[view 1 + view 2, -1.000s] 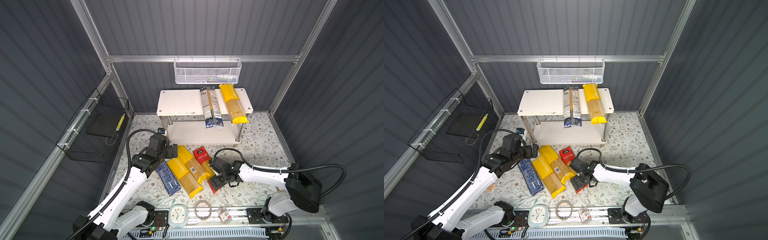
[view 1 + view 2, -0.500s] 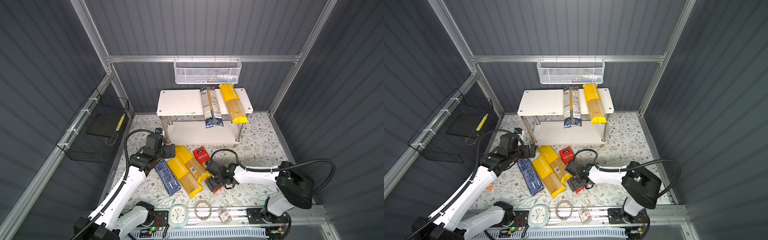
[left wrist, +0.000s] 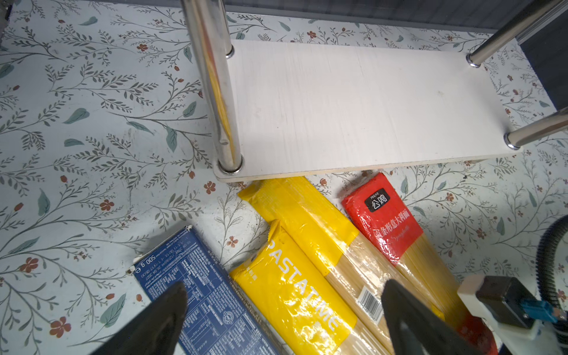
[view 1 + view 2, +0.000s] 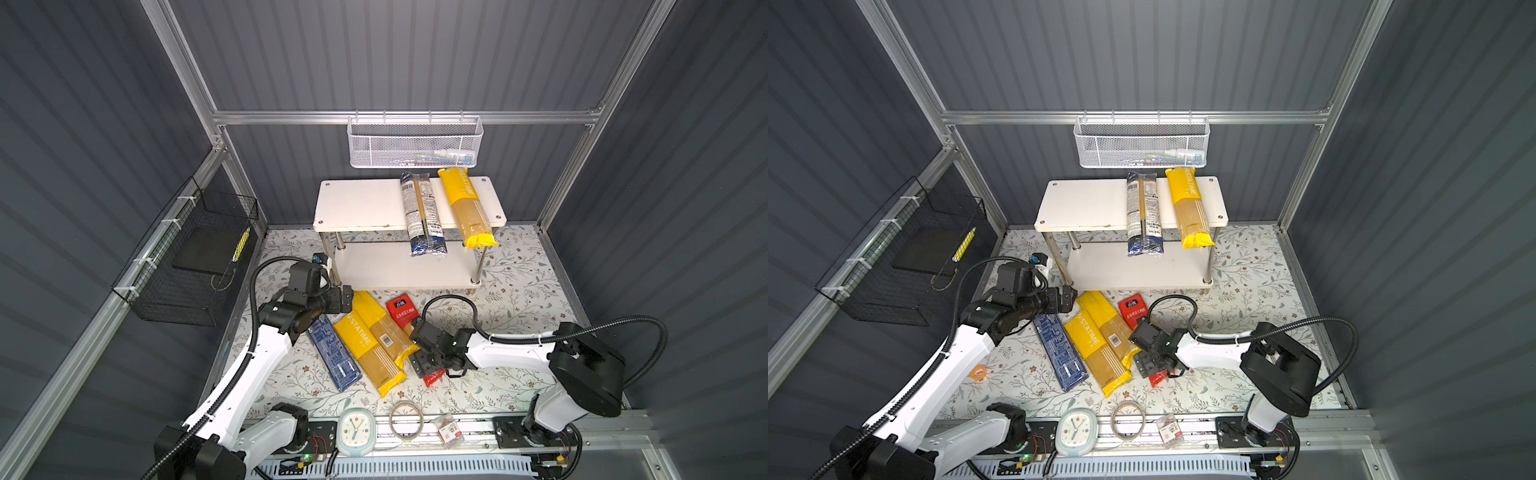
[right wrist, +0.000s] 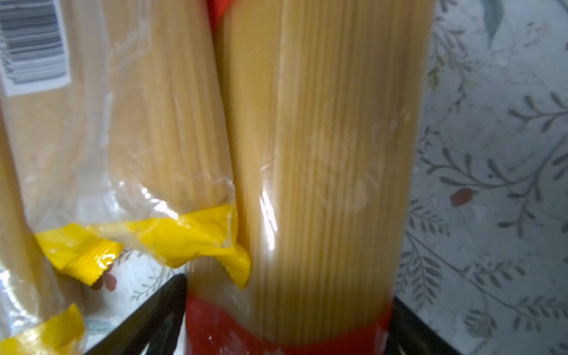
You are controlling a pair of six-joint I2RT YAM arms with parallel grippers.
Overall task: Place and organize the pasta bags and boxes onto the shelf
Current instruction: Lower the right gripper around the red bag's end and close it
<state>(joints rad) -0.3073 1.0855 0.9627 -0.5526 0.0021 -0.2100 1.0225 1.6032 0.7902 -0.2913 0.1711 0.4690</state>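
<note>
The shelf (image 4: 365, 203) stands at the back. A clear bag with dark-blue ends (image 4: 422, 214) and a yellow bag (image 4: 467, 212) lie on its top board and overhang the front. Its lower board (image 3: 353, 107) is bare. On the floor in front lie a dark-blue box (image 4: 332, 353), two yellow bags (image 4: 365, 345) (image 3: 307, 221) and a red bag (image 4: 402, 311). My left gripper (image 3: 284, 310) hovers open over the blue box and a yellow bag, holding nothing. My right gripper (image 5: 289, 322) is low at the red bag's (image 5: 322, 153) near end, one finger against each side.
A white mesh basket (image 4: 415, 143) hangs on the back wall above the shelf. A black wire basket (image 4: 195, 266) hangs on the left wall. A clock (image 4: 355, 430), a tape ring (image 4: 406, 419) and a small packet (image 4: 449, 430) sit on the front rail.
My right gripper has moved slightly left and down over the red bag, and its jaws have narrowed onto it. The left gripper has barely moved.
</note>
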